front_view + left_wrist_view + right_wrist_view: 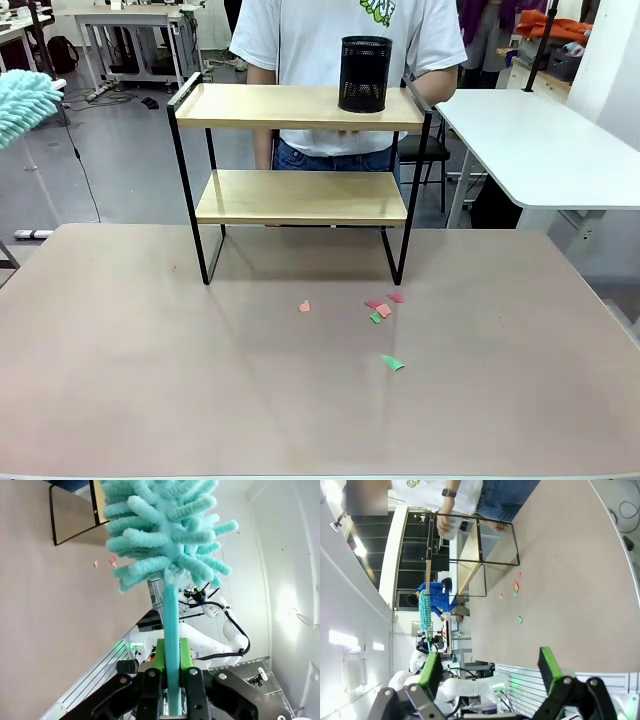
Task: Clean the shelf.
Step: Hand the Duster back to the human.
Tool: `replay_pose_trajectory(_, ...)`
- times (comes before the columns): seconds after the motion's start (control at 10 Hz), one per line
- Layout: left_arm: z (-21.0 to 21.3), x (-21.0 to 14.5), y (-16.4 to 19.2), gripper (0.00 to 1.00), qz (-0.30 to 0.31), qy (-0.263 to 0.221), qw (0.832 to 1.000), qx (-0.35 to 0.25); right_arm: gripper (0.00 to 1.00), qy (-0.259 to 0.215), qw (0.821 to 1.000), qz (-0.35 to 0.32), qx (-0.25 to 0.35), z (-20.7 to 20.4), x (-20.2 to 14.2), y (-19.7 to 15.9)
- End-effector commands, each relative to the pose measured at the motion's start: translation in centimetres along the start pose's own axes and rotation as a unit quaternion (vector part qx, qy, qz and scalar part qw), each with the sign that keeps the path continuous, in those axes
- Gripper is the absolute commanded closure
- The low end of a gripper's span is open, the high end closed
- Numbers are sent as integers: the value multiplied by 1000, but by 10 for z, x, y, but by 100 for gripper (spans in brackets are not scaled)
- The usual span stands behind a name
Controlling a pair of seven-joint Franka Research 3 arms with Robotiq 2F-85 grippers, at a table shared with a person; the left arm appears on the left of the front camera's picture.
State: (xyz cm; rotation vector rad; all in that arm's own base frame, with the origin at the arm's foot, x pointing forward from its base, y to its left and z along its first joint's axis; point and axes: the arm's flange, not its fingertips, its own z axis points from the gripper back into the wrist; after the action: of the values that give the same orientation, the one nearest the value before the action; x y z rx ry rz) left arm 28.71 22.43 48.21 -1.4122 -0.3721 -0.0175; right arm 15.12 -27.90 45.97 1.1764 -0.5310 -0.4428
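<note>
Shelf (300, 150) stands upright at the far middle of the brown tabletop (150, 390), all four legs down. Two light wooden boards in a black frame. A person (340, 30) in a white T-shirt stands just behind it.

Black mesh cup (364, 74) sits on the top board, toward its right end. In the right wrist view the person's hand (445, 525) is at that top board; contact unclear.

Paper scraps (383, 310) lie on the tabletop just in front of the shelf's right front leg: red, orange and green in a small cluster. One orange bit lies apart to the left and one green bit nearer the camera.

Left gripper (172, 655): fingers (151, 685) pinch the handle of a teal chenille duster (165, 535). Its head is raised at the left edge of the front view, well apart from the shelf.

Right gripper (490, 667): fingers (431, 672) spread wide, nothing between them, off the near edge of the tabletop.
</note>
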Motion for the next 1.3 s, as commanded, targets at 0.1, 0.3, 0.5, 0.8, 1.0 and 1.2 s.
replay_pose_trajectory(0.1, 0, -5, -2, 100, -14, 5, 1000, -2, 0, -6, 1000, 14, 11, 0, 1, 2)
replay_pose_trajectory(0.3, 0, -5, -2, 100, -14, 5, 1000, -2, 0, -6, 1000, 14, 11, 0, 1, 2)
replay_pose_trajectory(0.5, 0, -5, -2, 100, -14, 5, 1000, -2, 0, -6, 1000, 14, 11, 0, 1, 2)
replay_pose_trajectory(0.8, -9, 1, -32, 88, -67, 107, 988, -87, 0, 46, 998, 27, 17, -16, 0, 11)
replay_pose_trajectory(1.0, 10, -5, -104, 88, -172, 212, 941, -201, 0, 107, 983, 100, 113, -33, 18, 76)
replay_pose_trajectory(1.2, -15, -23, -144, 88, -182, 385, 885, -187, 0, 323, 908, 192, 187, -86, -13, 173)
